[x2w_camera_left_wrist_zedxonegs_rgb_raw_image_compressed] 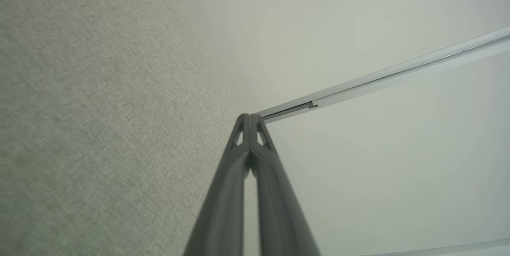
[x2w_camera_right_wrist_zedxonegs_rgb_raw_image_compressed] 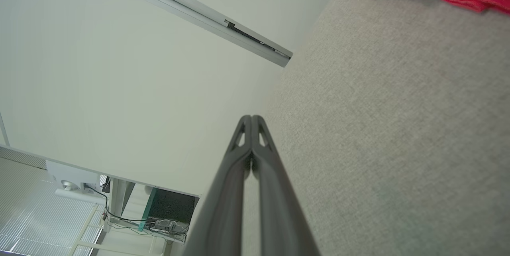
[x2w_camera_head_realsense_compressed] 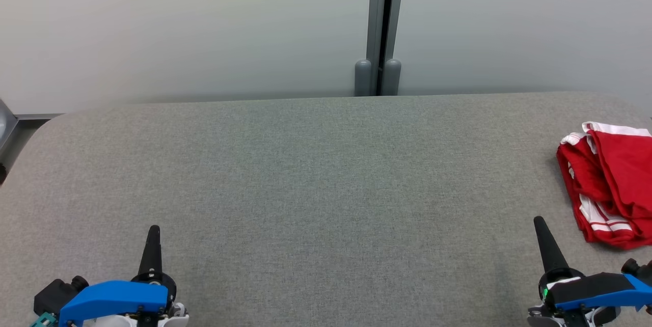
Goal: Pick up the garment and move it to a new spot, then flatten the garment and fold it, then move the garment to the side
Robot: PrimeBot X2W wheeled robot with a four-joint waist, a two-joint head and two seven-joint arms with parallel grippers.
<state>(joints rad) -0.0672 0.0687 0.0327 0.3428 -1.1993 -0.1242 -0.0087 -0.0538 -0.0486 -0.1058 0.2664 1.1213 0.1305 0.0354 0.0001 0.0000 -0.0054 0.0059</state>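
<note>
The large grey fabric-covered table spans the head view, its broad middle bare. Behind it stand pale, matt wall panels, joined by a narrow grey metal post with two rounded feet at the table's far edge. The red garment with white striped trim lies at the table's far right, partly cut off by the picture's edge. It is gathered into a compact, layered bundle with some creases, not spread flat. The left gripper rests low at the near left corner and the right gripper at the near right, just short of the garment and not touching it. Each has its two dark fingers pressed together and holds nothing; both wrist views show the tips meeting. On the step in hand, this layout fits two stages: the garment waiting at the side to be picked up, or already folded, roughly, and set aside with the arms parked. The pictures do not settle which, so no next move can be named. Nothing stands between the right gripper and the garment. Cabled equipment beyond the table is well clear.
</note>
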